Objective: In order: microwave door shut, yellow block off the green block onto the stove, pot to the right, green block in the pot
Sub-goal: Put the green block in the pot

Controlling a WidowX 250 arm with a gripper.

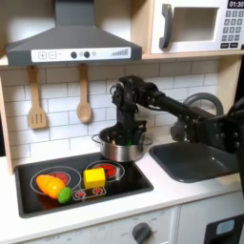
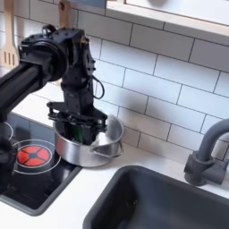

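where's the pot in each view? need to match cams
First exterior view: the pot sits mid-frame at the stove's back-right corner, under the hand.
Second exterior view: the pot is left of centre, hand inside it.
Shared landmark: the sink.

Can't really see the end effector [image 2: 82, 132] tips, they're sunk inside the pot [image 2: 98, 152] in the second exterior view, with something green [image 2: 79, 134] half hidden there. The stove [image 2: 31, 183] runs off the second exterior view's left edge.

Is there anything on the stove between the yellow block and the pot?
Nothing: in the first exterior view, bare stove separates the yellow block from the pot.
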